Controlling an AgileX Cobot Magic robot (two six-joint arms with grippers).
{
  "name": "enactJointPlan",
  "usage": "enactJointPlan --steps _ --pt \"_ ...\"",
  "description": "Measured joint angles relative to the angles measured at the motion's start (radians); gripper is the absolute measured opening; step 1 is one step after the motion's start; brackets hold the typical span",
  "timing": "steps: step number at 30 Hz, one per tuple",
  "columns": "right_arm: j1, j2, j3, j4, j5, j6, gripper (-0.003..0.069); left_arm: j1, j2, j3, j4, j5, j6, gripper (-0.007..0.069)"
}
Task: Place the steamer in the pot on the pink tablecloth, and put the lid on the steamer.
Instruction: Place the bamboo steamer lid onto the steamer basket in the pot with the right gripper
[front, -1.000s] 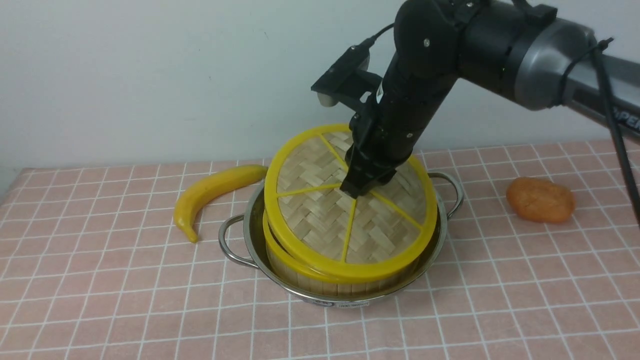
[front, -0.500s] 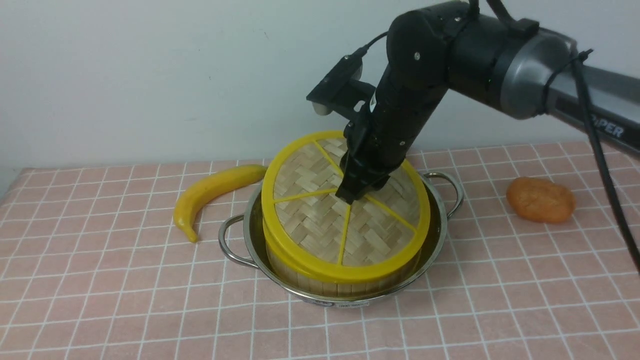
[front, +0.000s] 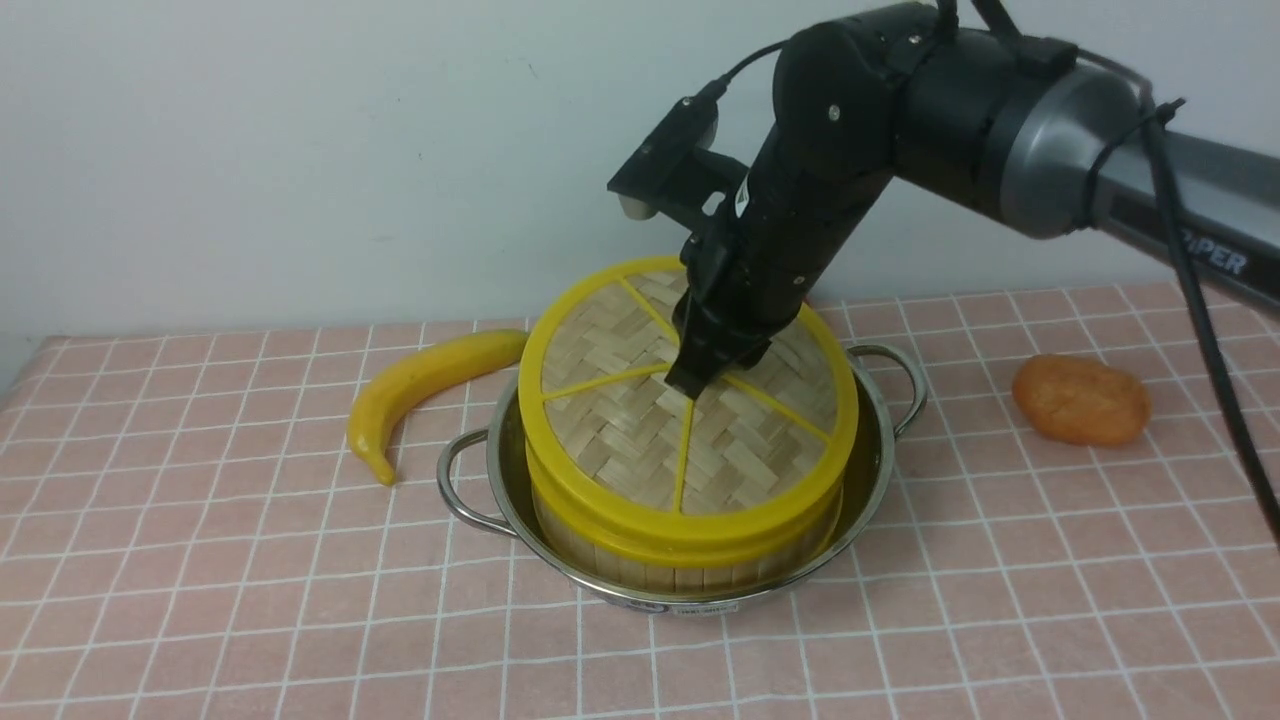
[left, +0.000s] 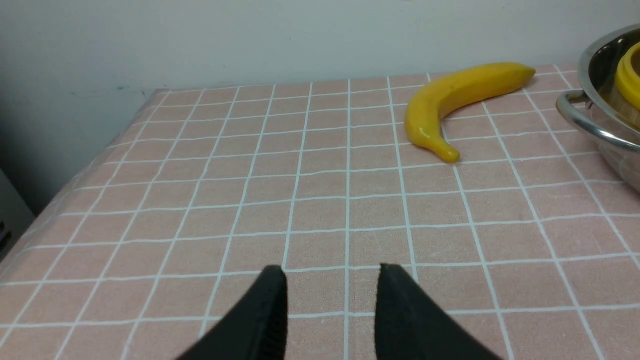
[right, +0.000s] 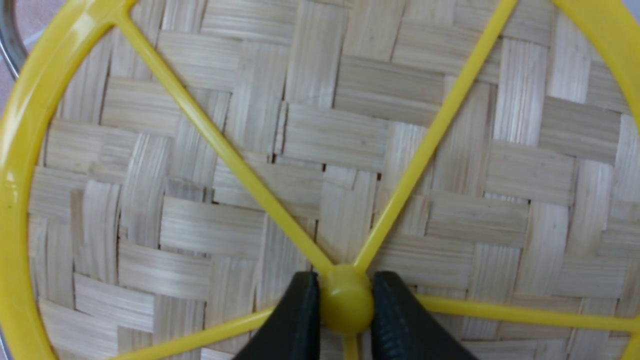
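Squarely between right fingers (right: 295, 325), knob (right: 346, 300) of lid (right: 310, 125), clamped.

Robot test bench: pink tablecloth (front: 200, 560) before a bare white wall (front: 300, 150).

yellow banana (front: 420, 380), orange lump (front: 1080, 400), pale wall (front: 300, 150)

Right arm (front: 1000, 110) extends in from the right, wrist pitched steeply downward. Right gripper (right: 346, 312): fingers clamped on the lid (right: 320, 150) at its centre knob, one pad each side. Left gripper (left: 330, 274): fingers parted, nothing between them.
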Motion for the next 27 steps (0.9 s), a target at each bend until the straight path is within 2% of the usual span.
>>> enactJointPlan --steps 13,16,19,23,27 --pt "0.000 0.000 0.000 0.000 -0.001 0.000 0.0148 0.000 0.000 0.000 0.000 0.000 0.000 0.0243" --pt "0.000 0.000 0.000 0.000 -0.002 0.000 0.0166 0.000 0.000 0.000 0.000 0.000 0.000 0.0243" --pt "0.000 0.000 0.000 0.000 -0.013 0.000 0.0218 0.000 0.000 0.000 0.000 0.000 0.000 0.0243" --pt "0.000 0.000 0.000 0.000 -0.030 0.000 0.0329 0.000 0.000 0.000 0.000 0.000 0.000 0.0243" --pt "0.000 0.000 0.000 0.000 -0.061 0.000 0.0377 0.000 0.000 0.000 0.000 0.000 0.000 0.0243"
